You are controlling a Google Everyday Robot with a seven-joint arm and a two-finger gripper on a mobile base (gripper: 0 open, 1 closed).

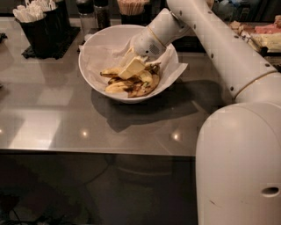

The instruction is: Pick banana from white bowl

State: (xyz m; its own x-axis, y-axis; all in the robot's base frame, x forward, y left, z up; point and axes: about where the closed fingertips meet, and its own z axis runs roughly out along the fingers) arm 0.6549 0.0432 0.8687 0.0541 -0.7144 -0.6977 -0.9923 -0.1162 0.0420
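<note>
Several bananas (pixel 140 85) lie heaped on crumpled paper in the white bowl (pixel 127 98), which stands on the grey tabletop (pixel 52 114). Reaching in from the right, the pincer (pixel 131 68) sits low over the heap. The banana (pixel 110 71) sticks out leftward from under it, dark stem end toward the bowl's left wall. Whether the pincer is open or closed cannot be told.

Gripper (pixel 131 68) sits low inside the white bowl (pixel 90 81), right on the banana pile (pixel 142 84). The arm (pixel 210 39) spans the bowl's right rim, closing that side. Behind, a black utensil holder (pixel 37 33) and shakers (pixel 94 13) crowd the back rim. Counter (pixel 57 118) in front lies open.
</note>
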